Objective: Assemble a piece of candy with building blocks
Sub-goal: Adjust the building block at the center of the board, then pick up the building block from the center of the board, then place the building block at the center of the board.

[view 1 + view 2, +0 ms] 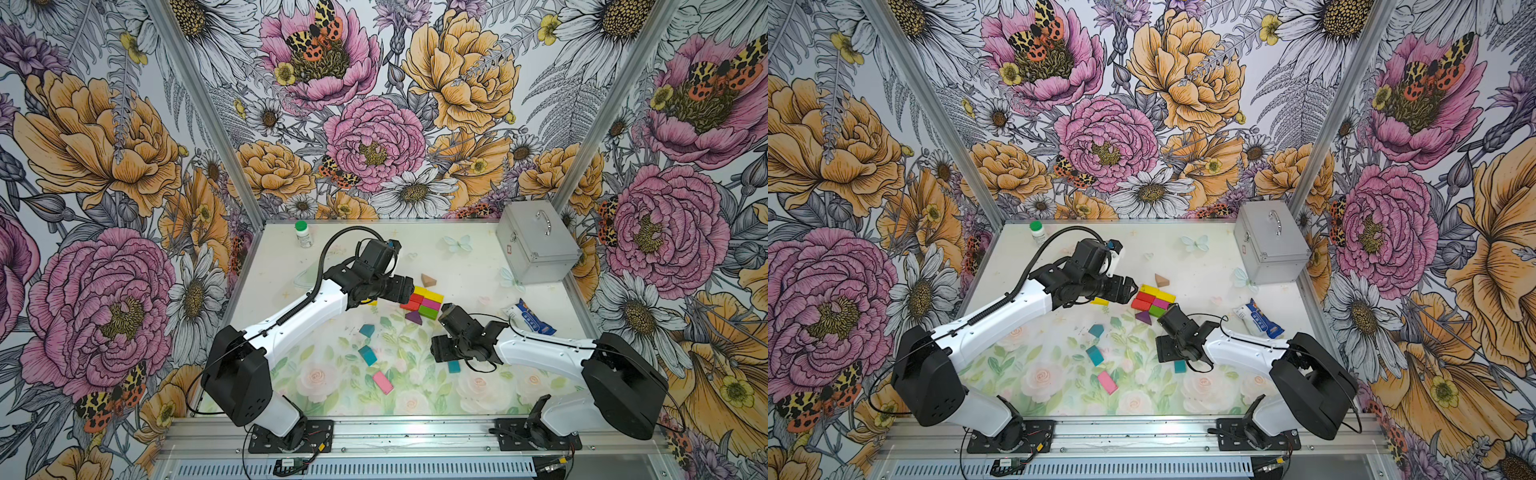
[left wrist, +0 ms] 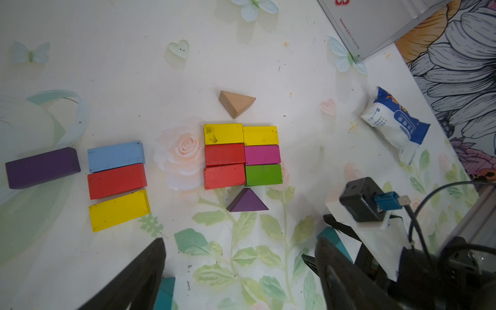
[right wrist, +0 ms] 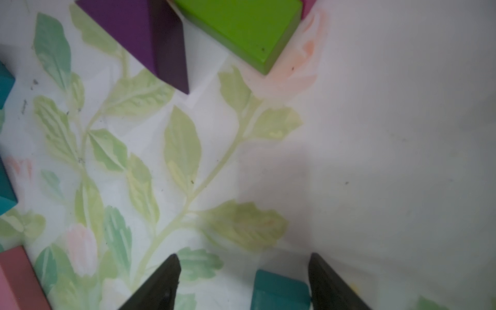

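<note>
The building blocks form a two-by-three grid (image 1: 424,301) of yellow, red, magenta and green bricks in both top views. A tan triangle (image 2: 236,103) lies just past it and a purple triangle (image 2: 247,201) touches its near side. Purple, light blue, red and yellow bricks (image 2: 116,181) lie in a row under my left arm. Teal bricks (image 1: 368,355) and a pink brick (image 1: 382,382) lie scattered nearer the front. My left gripper (image 2: 240,241) hangs open above the mat, at the grid's left edge. My right gripper (image 3: 243,256) is open near the purple triangle, with a teal brick (image 3: 280,290) showing between its fingers.
A blue-and-white snack packet (image 1: 530,318) lies right of the grid. A silver metal case (image 1: 536,241) stands at the back right, and a green-capped bottle (image 1: 303,234) at the back left. Aluminium posts and flowered walls close in the mat.
</note>
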`<action>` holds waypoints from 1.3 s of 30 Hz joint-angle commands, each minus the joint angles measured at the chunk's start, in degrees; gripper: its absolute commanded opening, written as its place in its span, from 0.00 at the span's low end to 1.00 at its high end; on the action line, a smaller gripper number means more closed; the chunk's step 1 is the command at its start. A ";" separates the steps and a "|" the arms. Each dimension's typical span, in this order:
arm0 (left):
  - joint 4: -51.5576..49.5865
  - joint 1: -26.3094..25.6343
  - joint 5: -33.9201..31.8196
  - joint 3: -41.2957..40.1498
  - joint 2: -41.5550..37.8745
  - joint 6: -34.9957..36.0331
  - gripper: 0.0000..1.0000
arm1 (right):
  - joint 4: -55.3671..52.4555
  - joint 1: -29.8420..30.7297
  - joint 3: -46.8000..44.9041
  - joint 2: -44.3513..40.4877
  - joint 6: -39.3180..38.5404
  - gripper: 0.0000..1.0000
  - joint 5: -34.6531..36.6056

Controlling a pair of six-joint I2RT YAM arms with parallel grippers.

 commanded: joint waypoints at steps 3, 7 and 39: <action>1.20 0.85 1.14 -1.27 -2.28 -0.94 0.87 | -5.22 0.33 -1.17 -4.66 -0.96 0.76 1.05; 1.18 0.70 1.42 -1.28 -1.75 -0.90 0.87 | -5.74 0.36 -2.41 -4.55 0.28 0.76 -0.21; 1.56 27.31 25.75 -12.61 -17.96 -6.57 0.87 | -16.11 1.59 54.41 29.27 -38.56 0.11 -11.70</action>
